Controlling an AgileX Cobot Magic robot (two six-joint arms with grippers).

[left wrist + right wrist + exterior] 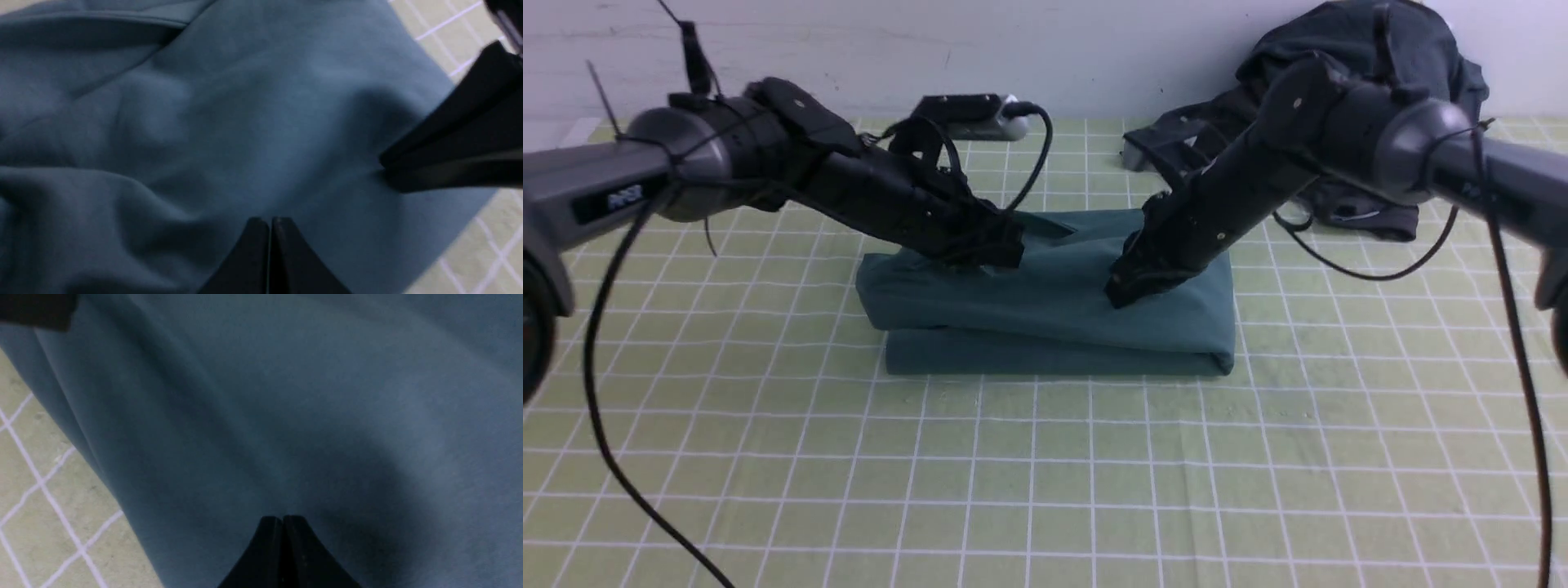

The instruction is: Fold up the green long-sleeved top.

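Note:
The green long-sleeved top lies folded into a thick rectangle in the middle of the checked mat. My left gripper moves above it just left of centre, jaws closed together with no cloth between them, as the left wrist view shows over the teal fabric. My right gripper moves above the top's right half; the right wrist view shows the jaws closed and empty over the cloth. The logo and neck label are hidden.
A heap of dark charcoal garments lies at the back right against the wall. A black and white device with a cable sits on my left arm. The yellow-green grid mat stretches in front of the top.

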